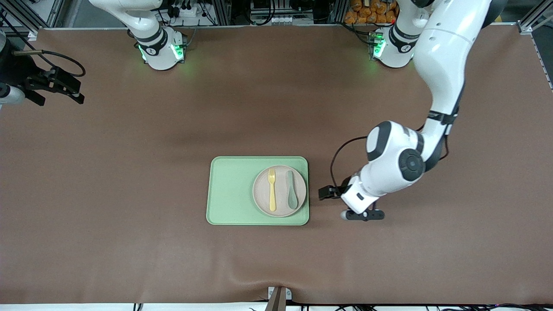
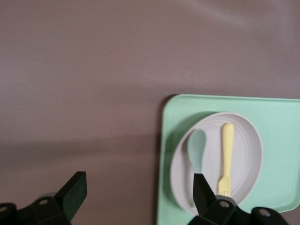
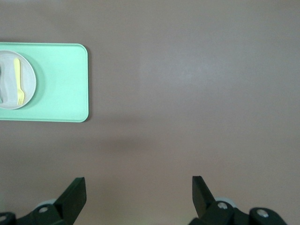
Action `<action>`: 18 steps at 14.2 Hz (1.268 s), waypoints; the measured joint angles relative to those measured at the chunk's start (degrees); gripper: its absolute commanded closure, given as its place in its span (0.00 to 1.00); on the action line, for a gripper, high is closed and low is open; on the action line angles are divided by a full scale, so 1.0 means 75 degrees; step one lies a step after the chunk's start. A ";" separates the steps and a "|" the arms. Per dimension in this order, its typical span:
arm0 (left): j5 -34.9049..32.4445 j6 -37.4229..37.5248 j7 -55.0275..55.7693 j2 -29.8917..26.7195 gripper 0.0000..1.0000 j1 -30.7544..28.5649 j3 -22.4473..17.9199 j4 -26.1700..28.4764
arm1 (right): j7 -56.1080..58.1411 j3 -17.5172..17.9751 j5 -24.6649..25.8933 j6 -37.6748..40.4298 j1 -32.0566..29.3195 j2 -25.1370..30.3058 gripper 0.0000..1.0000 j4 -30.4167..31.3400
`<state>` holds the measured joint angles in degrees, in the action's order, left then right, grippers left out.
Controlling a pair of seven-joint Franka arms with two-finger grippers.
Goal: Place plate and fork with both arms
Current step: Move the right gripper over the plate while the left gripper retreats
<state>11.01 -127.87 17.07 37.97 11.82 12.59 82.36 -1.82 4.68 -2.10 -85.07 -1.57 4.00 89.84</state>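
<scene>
One light-green tray [image 1: 233, 194] lies flat on the brown table [image 1: 129, 172]. One round, pale plate [image 1: 261, 190] sits in the tray, at the end of the tray toward the left arm's end of the table. Two utensils lie on the plate, side by side and roughly parallel: one pale-yellow fork [image 1: 272, 190] and one teal-green spoon [image 1: 291, 195]. The fork lies on the side of the plate toward the right arm's end of the table, the spoon on the side toward the left arm's end. The fork's tines point away from the front camera.

The left gripper [image 1: 362, 214] is over bare table just beside the tray, toward the left arm's end. Its fingers [image 2: 75, 192] are spread apart and hold nothing. In the front view the wrist housing covers most of the gripper. In the left wrist view one finger overlaps the plate's edge, and the tray is cut off at the frame border.

The right gripper [image 1: 58, 88] waits at the right arm's end of the table, well apart from the tray. Its fingers [image 3: 75, 194] are spread apart and hold nothing. The right arm is partly cut off in the front view.
</scene>
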 measured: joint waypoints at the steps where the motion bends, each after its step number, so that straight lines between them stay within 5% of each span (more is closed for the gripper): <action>1: -0.0221 0.0265 0.0000 -0.0181 0.00 -0.0180 -0.0004 -0.0002 | 0.0000 0.0007 0.0000 0.0150 0.0005 -0.0029 0.00 0.0000; 10: -0.0776 0.2133 -0.1305 -0.1387 0.00 -0.2062 -0.0039 0.0014 | -0.0005 0.0088 -0.0489 0.0166 0.0639 -0.0618 0.00 -0.0039; 18: -0.1646 0.3243 -0.1831 -0.2412 0.00 -0.2559 -0.0027 0.0356 | -0.1932 0.0126 -0.0617 -0.1575 0.2288 -0.2924 0.00 -0.1315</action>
<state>-1.34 -103.55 3.34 19.88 -7.38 12.39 85.03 -16.31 5.63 -6.72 -96.88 15.59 -17.92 79.98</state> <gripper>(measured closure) 0.000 0.000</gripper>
